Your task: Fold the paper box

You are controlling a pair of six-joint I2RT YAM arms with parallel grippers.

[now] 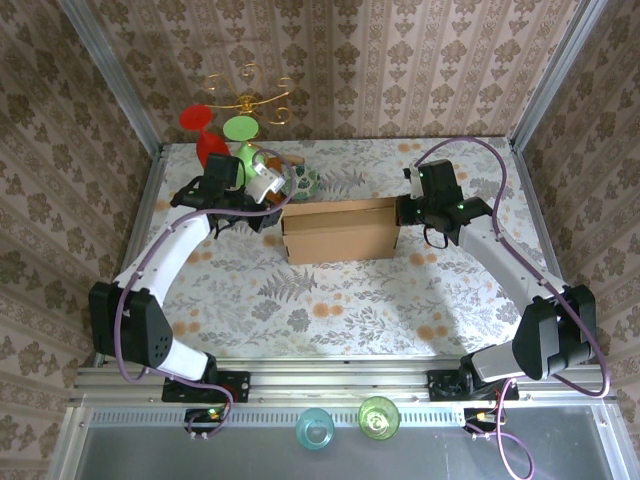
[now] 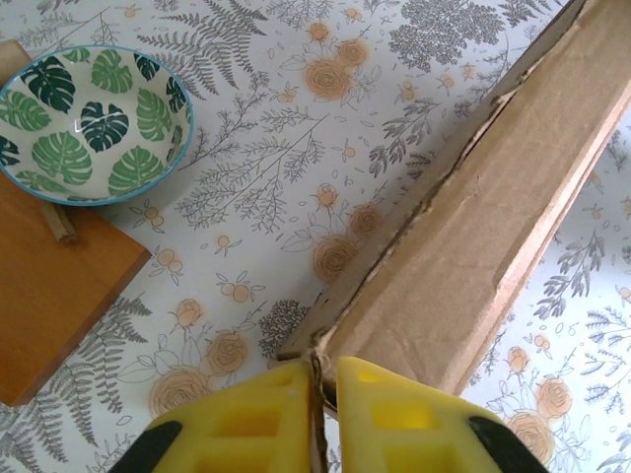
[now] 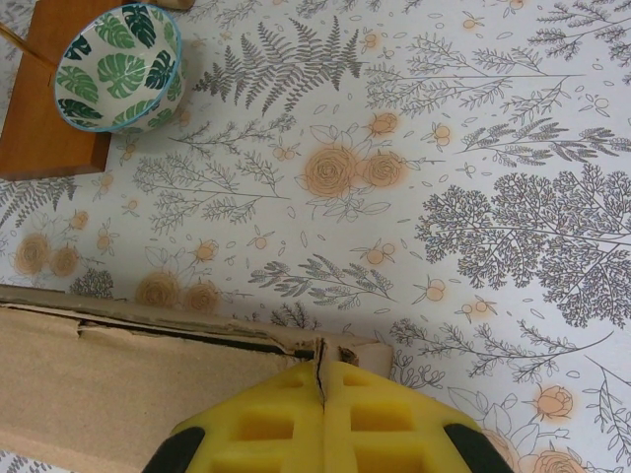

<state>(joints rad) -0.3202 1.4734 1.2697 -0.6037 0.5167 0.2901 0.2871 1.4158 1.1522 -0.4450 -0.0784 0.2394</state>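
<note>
The paper box (image 1: 340,232) lies near the middle of the worktop (image 1: 300,300), a shallow tan cardboard shape stretched between the two arms. At its left end, the left end effector (image 2: 317,370) is pinched narrow on a thin cardboard edge. At the right-hand corner, the right end effector (image 3: 321,367) is pressed closed on the box's edge. Behind the left end and apart from the box, a leaf-patterned bowl (image 2: 94,123) sits at the edge of a reddish wooden board (image 2: 49,296).
</note>
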